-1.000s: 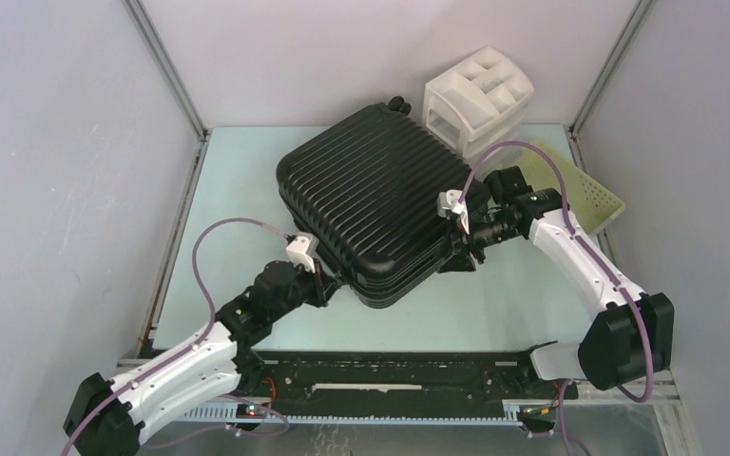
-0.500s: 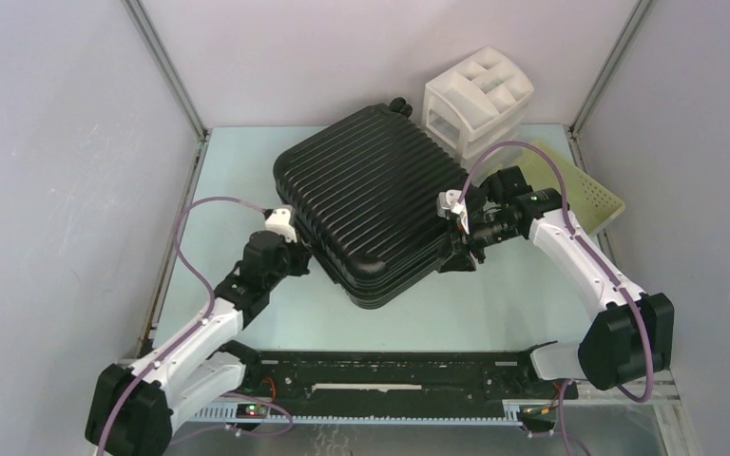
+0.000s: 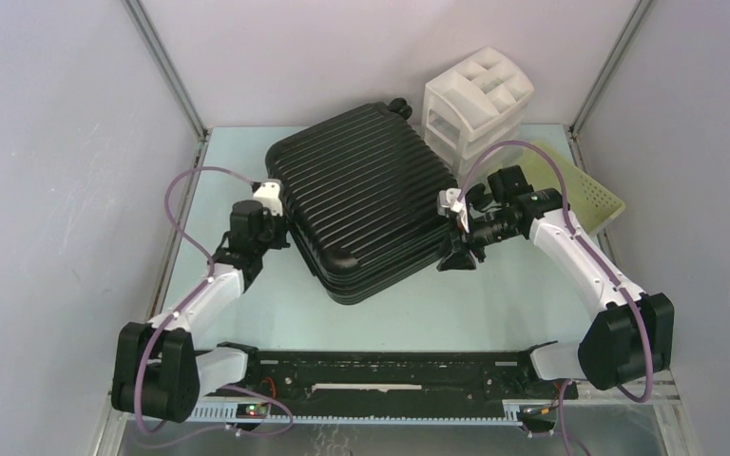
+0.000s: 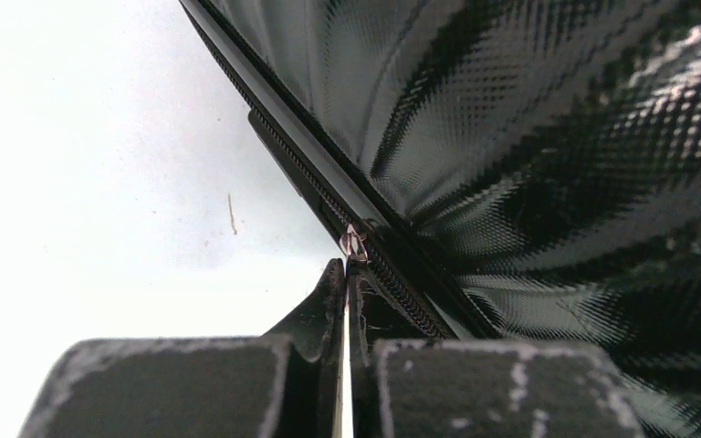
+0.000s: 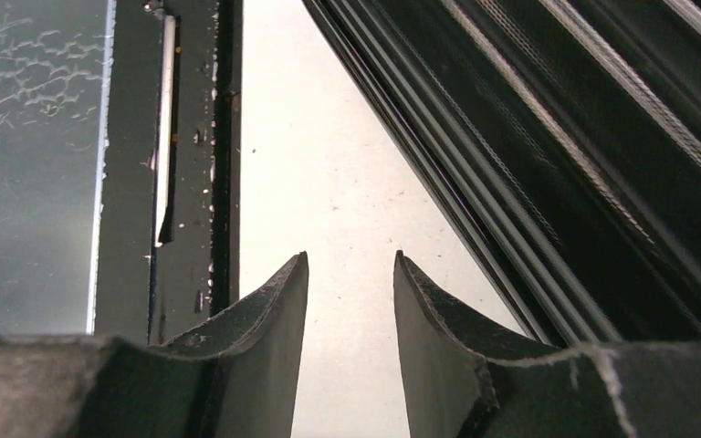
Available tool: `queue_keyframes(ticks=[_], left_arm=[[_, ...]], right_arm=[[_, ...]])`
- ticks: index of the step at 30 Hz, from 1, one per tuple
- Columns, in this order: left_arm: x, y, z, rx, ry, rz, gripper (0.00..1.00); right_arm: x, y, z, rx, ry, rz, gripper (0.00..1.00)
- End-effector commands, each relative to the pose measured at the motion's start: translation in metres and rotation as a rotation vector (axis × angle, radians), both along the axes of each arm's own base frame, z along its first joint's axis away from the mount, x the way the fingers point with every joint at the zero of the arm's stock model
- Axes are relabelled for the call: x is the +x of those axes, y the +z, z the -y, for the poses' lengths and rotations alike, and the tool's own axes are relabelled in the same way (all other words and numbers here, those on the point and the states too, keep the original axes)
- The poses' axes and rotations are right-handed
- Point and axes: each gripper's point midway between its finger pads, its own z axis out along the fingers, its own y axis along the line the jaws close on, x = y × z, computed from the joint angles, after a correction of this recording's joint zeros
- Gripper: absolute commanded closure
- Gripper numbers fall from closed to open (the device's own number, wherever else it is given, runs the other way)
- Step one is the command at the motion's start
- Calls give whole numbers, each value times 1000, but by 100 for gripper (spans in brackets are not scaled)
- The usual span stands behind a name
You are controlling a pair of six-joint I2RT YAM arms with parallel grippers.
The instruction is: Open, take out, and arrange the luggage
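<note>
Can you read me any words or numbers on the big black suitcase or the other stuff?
None: no words, numbers or logos can be read on the luggage, the white drawer organizer or the yellow basket.
The silver zipper pull shows no letters either.

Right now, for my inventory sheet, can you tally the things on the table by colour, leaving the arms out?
Black: 1, the luggage
White: 1, the drawer organizer
Pale yellow: 1, the perforated basket
Total: 3
</note>
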Motion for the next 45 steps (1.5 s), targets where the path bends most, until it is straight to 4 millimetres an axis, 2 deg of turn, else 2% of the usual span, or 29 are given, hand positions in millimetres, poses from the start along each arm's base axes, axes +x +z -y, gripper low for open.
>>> queue_keyframes(ticks=[1,3,5,8,12,15,20,25,28,33,37,42,45], left_arm=[[39,59,-19,58,16,201,100],[37,57,-18,67,-9,200,100],[35,56,-16,79,-31,202,100],[33,57,-14,95,-57,209,100],[33,58,-13,111,-77,213,100],[32,58,-14,121,-81,214,100],[31,59,-16,145,-93,220,100],[30,61,-18,173,-99,225,100],[29,62,-19,187,-106,227,100],[28,61,-21,212,-119,227,100],[26,59,-29,282,-137,222,100],[29,63,-50,311,-98,222,100],[31,67,-58,322,-98,220,100]], right_arm=[[18,-2,4,-25,-83,2,53],[23,1,11,-19,-112,8,52],[23,13,17,10,-124,41,50],[26,32,32,18,-121,150,42],[54,47,56,-32,-143,325,21],[75,51,74,-104,-89,450,17],[112,41,93,-246,56,584,15],[146,36,93,-322,99,577,15],[154,23,88,-363,139,562,16],[152,3,82,-416,204,528,23],[149,1,87,-432,218,533,39],[147,-1,104,-482,237,550,65],[145,-1,111,-483,242,573,70]])
